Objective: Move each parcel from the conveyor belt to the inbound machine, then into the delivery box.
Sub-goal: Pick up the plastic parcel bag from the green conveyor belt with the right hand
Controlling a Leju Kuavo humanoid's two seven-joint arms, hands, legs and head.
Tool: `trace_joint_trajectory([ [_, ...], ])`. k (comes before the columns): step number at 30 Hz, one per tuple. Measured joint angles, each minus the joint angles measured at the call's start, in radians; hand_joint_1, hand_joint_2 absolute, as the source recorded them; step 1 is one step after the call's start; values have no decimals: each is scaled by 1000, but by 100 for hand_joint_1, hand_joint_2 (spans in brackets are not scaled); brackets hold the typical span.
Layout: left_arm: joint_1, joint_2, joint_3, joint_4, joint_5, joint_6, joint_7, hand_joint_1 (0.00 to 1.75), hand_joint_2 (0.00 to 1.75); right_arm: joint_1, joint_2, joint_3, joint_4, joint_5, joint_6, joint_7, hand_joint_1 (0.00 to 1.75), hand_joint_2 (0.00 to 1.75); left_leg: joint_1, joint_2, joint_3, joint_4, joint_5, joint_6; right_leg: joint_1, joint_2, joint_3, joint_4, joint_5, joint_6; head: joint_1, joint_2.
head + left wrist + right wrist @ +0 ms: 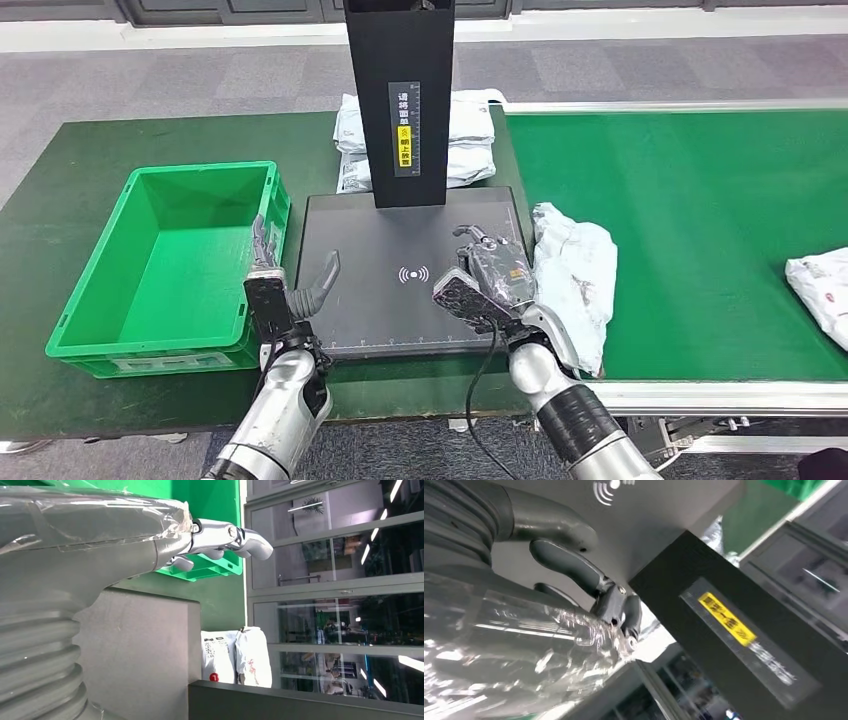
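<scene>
Hovering with fingers curled and empty, the right hand [487, 283] could snag the crumpled white parcel [575, 275] just beside it, dragging it off the conveyor belt [700, 200].

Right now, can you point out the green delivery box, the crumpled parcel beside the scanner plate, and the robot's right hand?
green delivery box [92, 290], head view, on its left wall.
crumpled parcel [580, 265], head view, middle of the white bag.
right hand [485, 280], head view, back of the hand.
</scene>
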Motion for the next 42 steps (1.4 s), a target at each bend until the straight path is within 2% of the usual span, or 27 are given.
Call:
trace_joint_trajectory([
  [17,-5,0,0,6,1,-3,0,0,175,7,6,22,-22,-16,8,0,175,175,-1,0,0,0,0,0,0,0,0,0,0,0,0,0],
  [18,-8,-1,0,8,4,-6,0,0,175,11,6,33,-23,-31,15,-7,156,175,-1,0,0,0,0,0,0,0,-1,0,0,0,0,0],
  [21,-27,-5,-6,25,29,-11,0,0,175,15,4,89,-10,-93,-21,-21,25,175,-1,1,0,0,0,0,0,1,-1,0,0,0,0,0],
  [22,-31,-5,-9,29,37,-11,0,0,175,11,0,100,-2,-106,-57,-11,0,131,-1,1,0,0,0,0,0,1,-1,0,0,0,0,0],
  [25,-31,-6,-15,32,56,-10,0,0,175,5,-23,96,9,-114,-167,29,0,0,-1,0,0,1,0,0,0,1,-1,0,0,0,0,0],
  [29,-31,-6,-29,43,78,-7,0,0,175,5,-60,40,26,-84,-311,58,0,0,-2,1,0,1,0,0,-1,1,-1,0,0,0,0,0],
  [31,-31,-7,-35,49,81,-5,0,0,175,5,-74,9,36,-63,-354,67,0,0,-2,1,0,1,0,0,-1,1,-1,0,0,0,0,0],
  [42,-47,-20,-49,84,92,-3,0,0,175,26,-96,-121,68,-11,-416,99,0,0,-1,1,0,1,0,0,0,1,-1,0,0,0,0,0],
])
